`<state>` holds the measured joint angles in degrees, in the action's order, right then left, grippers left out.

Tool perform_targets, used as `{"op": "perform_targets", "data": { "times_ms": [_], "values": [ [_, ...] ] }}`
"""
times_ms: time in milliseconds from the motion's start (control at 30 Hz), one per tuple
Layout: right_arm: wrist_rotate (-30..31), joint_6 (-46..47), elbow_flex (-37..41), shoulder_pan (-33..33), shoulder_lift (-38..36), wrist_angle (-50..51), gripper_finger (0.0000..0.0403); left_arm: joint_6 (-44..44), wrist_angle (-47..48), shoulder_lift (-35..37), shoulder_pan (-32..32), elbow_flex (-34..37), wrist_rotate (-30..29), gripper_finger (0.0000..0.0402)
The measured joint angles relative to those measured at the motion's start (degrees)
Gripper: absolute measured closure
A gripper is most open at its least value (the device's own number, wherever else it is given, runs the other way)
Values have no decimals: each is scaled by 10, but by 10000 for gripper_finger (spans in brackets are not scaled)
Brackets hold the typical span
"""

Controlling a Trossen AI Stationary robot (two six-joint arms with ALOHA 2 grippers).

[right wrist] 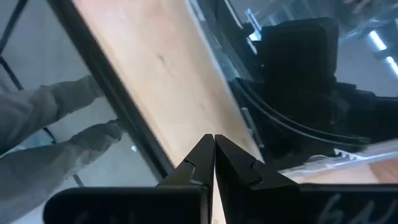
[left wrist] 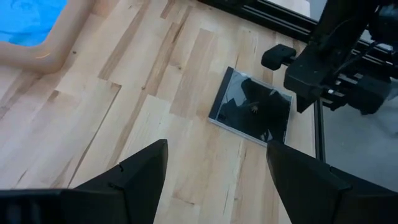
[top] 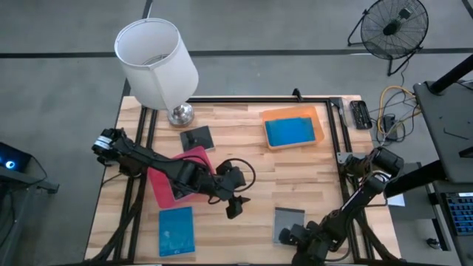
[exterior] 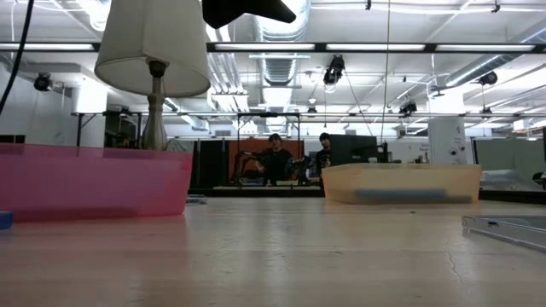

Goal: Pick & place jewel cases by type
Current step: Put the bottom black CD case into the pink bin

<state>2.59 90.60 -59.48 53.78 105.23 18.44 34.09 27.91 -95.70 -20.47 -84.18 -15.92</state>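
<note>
Left gripper (top: 235, 207) hovers mid-table, jaws open and empty — right gripper (right wrist: 214, 144), jaws closed on nothing, by the grey jewel case (top: 288, 223).

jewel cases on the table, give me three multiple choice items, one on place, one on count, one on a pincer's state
1. Where does the orange tray holding a blue case sit?
A. far right part of the table
B. near left corner
C. under the lamp

2. How many jewel cases lie bare on the wood, outside both trays?
A. one
B. three
C. five

3. How do the left pincer's fingers stand?
A. shut on a case
B. open, empty
C. shut, empty

Answers:
1 A, the high view shows it at the far right.
2 B, a dark case near the lamp, a blue case near left, a grey case near right.
3 B, its wrist view shows bare wood between spread fingers.
</note>
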Motion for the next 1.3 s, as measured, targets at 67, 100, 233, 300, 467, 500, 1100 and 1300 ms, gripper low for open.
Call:
{"op": "perform_targets", "data": {
  "times_ms": [67,100,233,300,467,500,1100,1300],
  "values": [
    [0,-2,1,0,0,12,395,0,0,1,0,0,0,145],
    [0,-1,3,0,0,17,395,0,0,1,0,0,0,145],
    [-1,3,6,0,-2,32,395,0,0,2,0,0,0,145],
    [0,2,8,0,-2,36,395,0,0,2,0,0,0,145],
    [-1,-6,10,-5,-4,63,395,-10,0,2,1,0,0,145],
    [-1,-7,10,-7,-5,73,395,-10,0,2,1,0,0,145],
    [-4,-106,12,-89,-9,180,395,-25,0,2,6,0,14,145],
    [14,-132,12,-123,-9,207,394,-25,0,2,6,0,18,145]
  ]
}}
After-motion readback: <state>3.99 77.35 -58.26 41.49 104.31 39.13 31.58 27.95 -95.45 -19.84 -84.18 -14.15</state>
